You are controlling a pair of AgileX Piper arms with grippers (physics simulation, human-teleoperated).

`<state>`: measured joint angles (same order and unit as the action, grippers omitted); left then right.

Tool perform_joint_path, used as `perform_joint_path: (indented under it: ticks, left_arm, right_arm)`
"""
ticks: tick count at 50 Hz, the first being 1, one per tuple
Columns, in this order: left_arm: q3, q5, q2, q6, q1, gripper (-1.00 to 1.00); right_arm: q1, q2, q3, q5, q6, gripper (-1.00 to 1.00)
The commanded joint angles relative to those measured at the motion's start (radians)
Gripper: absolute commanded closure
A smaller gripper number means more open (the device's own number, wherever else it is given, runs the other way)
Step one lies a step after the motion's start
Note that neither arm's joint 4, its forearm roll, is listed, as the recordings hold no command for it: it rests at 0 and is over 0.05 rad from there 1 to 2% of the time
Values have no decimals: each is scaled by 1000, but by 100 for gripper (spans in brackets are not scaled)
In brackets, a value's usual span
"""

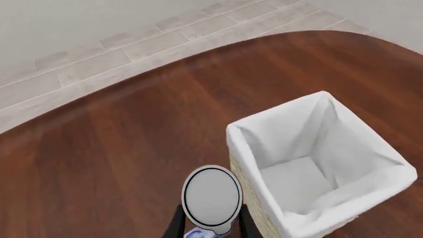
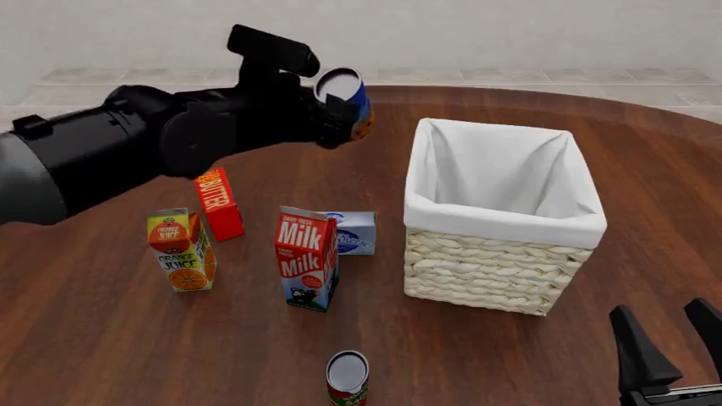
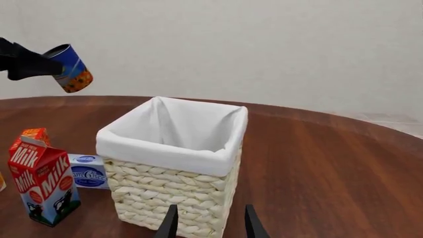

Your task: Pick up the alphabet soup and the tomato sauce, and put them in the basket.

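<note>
Left gripper (image 2: pixel 336 114) at upper centre of the front view clamps the soup (image 2: pixel 350 100) aloft, tilted, blue-and-orange with a grey top, left of the basket (image 2: pixel 496 275). Basket sits right of centre, white-lined wicker. Right gripper (image 2: pixel 671 351), bottom right, stands spread and empty. Sauce (image 2: pixel 347 378), red can, stands at bottom centre.

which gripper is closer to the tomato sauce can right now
Right. The right gripper sits open, low near the table's near edge, to the right of the tomato sauce. The left gripper is raised far behind it, holding the alphabet soup.
</note>
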<state>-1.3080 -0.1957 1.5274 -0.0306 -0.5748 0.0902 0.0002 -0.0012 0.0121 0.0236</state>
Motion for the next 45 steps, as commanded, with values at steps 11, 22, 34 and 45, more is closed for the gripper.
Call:
perform_joint_path:
  ticks: [11, 22, 34, 45]
  left_arm:
    - [-69, -11, 44, -16, -99, 100]
    - [-99, -24, 62, -22, -152, 100]
    - [-128, -28, 92, -27, -199, 100]
    - [-171, -37, 135, -36, -229, 100]
  right_arm:
    - [0, 0, 0, 2, -3, -100]
    - [5, 0, 0, 3, -4, -100]
    - [7, 0, 0, 3, -5, -100]
    - [10, 0, 0, 4, -6, -100]
